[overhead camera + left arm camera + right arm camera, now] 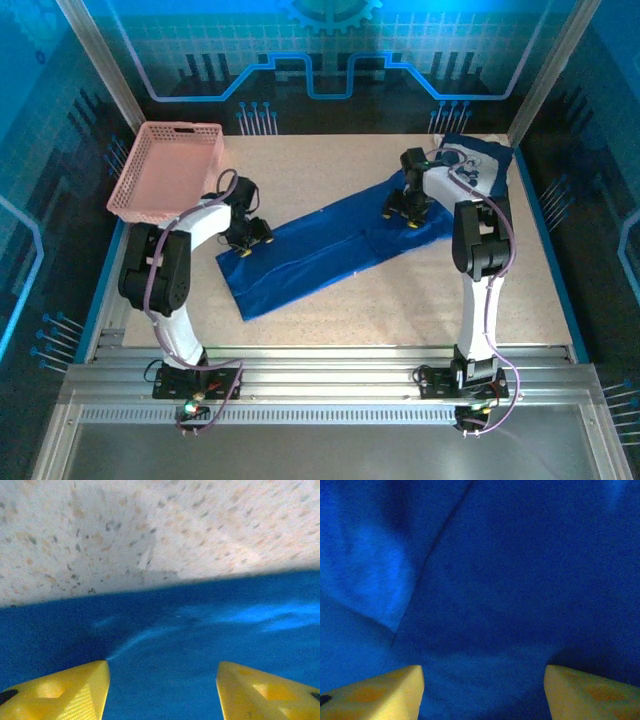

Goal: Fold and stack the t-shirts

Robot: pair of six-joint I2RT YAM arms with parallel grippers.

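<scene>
Left pincer (255,244) is open over one end of the folded blue t-shirt (320,255) on the bench (400,300). Right pincer (402,218) is open at its other end.

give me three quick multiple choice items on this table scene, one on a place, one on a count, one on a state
1. Where does the pink basket stand on the table?
A. far left corner
B. far right corner
C. near edge, between the arm bases

2. How many blue shirts lie on the table?
A. one
B. two
C. four

3. How does the middle shirt lie?
A. crumpled in a heap
B. draped over the basket
C. flat, folded into a long slanting strip

Answers:
1 A: the top view shows it at the far left.
2 B: there is the middle shirt, plus the printed shirt at the far right.
3 C: it lies flat as a narrow band across the centre.
</scene>
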